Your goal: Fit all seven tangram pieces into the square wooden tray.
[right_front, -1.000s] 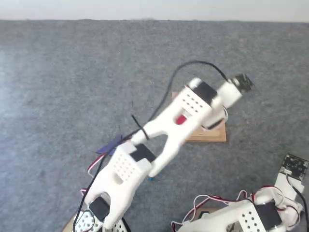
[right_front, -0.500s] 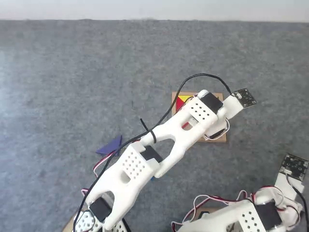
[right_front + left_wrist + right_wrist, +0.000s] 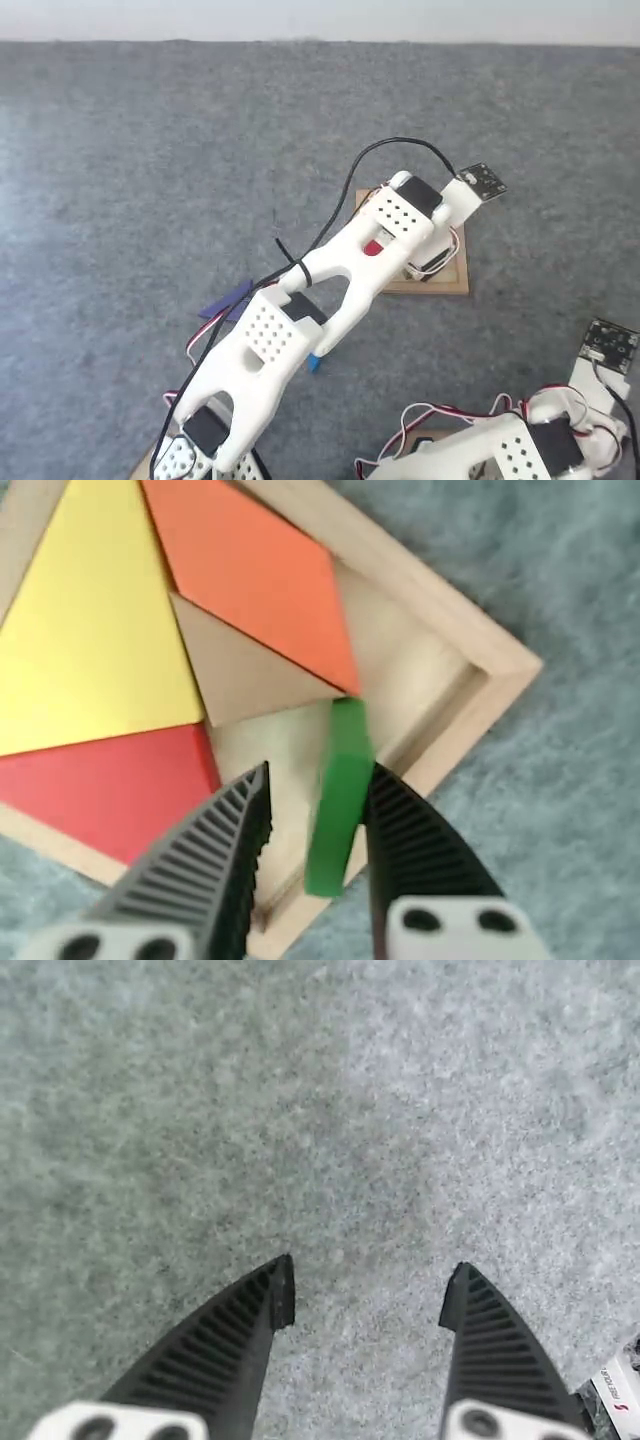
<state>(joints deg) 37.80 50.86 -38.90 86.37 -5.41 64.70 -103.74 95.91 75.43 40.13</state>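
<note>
Overhead, the left arm (image 3: 270, 340) stretches from its near-left base toward the far right. Its wrist hangs over the square wooden tray (image 3: 445, 288) and hides most of it. A blue piece (image 3: 228, 300) lies on the carpet (image 3: 120, 180), well left of the tray. A small blue thing (image 3: 314, 362) just beside the arm may be another piece, though it is too small to tell. The right arm (image 3: 510, 450) sits folded at the near right. The grey carpet covers the whole surface, and a pale strip of wall (image 3: 300, 20) runs along the far edge.

At the left wrist, the left gripper (image 3: 318, 778) has its jaws parted around a green piece (image 3: 335, 810). The piece stands on edge in the tray's bare pocket, touching one finger and clear of the other. The yellow triangle (image 3: 90, 630), orange piece (image 3: 260, 570), tan triangle (image 3: 240, 675) and red piece (image 3: 110, 790) lie flat. If that finger drags the green piece as it lifts, the piece could tip onto the tan triangle or the rim instead of dropping flat.

At the right wrist, the right gripper (image 3: 370, 1290) gapes wide over bare carpet, holding nothing.
</note>
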